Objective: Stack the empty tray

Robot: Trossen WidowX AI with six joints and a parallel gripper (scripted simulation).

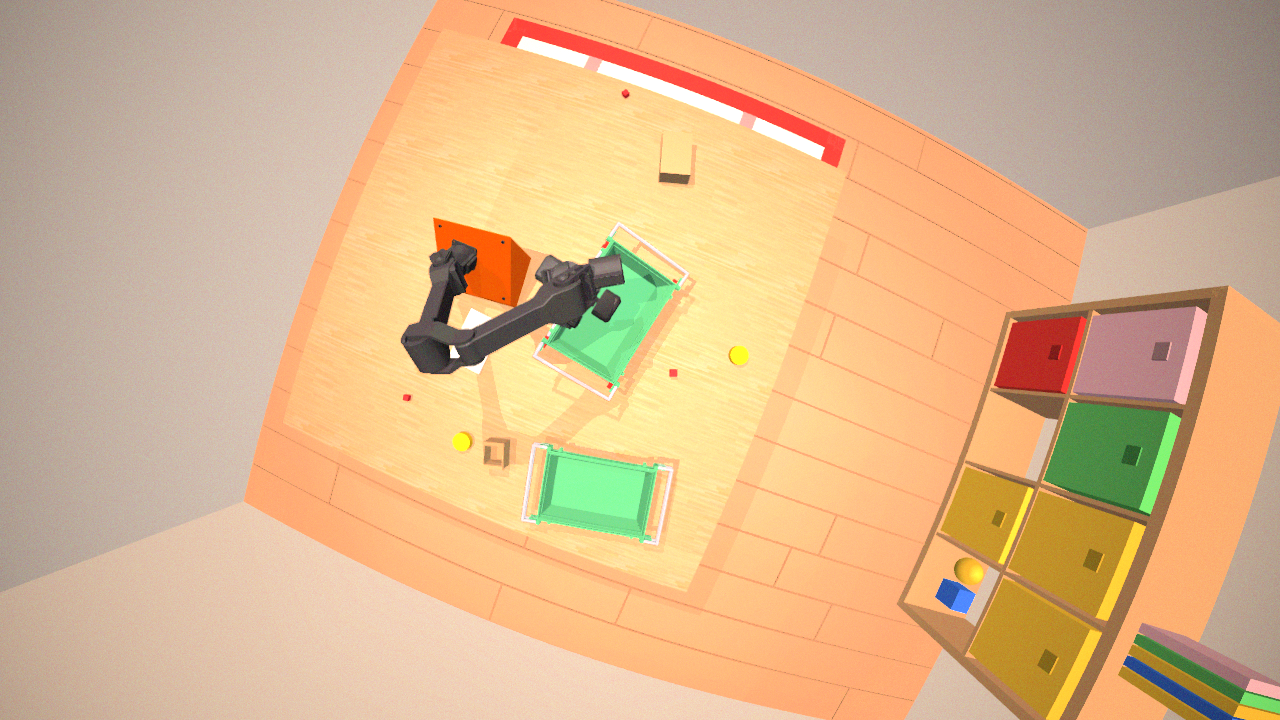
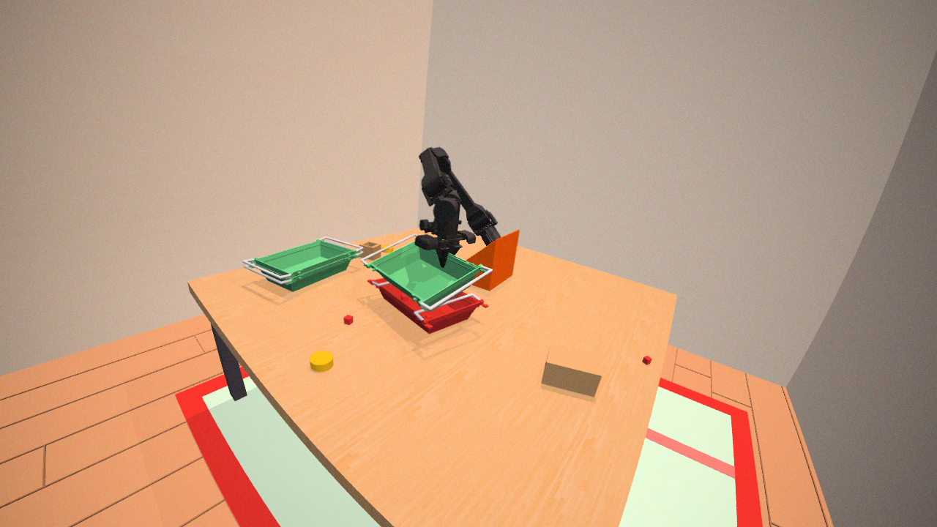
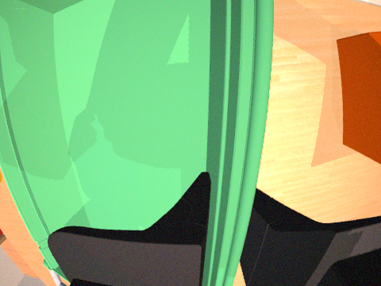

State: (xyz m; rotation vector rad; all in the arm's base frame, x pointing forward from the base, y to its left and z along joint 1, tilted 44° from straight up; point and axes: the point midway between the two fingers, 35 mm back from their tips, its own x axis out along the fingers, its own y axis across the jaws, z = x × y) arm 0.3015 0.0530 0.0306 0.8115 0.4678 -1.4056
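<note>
My gripper (image 2: 443, 260) (image 3: 215, 179) is shut on a long side wall of the empty green tray (image 1: 595, 344) (image 2: 405, 271) (image 3: 139, 99). This tray hangs tilted directly over the red loaded tray (image 2: 452, 320), its side by the gripper higher and its near corner low at the red tray's near end. Its own wire bars stand out over its ends. The red tray's near wire bar (image 2: 466, 298) lies in across its top. Its far bar and most of its load are hidden under the green tray. I cannot tell whether the green tray touches the bars.
Another green tray (image 1: 595, 492) (image 2: 314, 275) with bars out stands apart. An orange block (image 1: 474, 264) (image 2: 501, 262) stands close beside the arm. A tan block (image 1: 675, 156) (image 2: 571, 378), a yellow disc (image 1: 738, 355) (image 2: 321, 361) and a red cube (image 1: 673, 372) (image 2: 348, 320) lie around.
</note>
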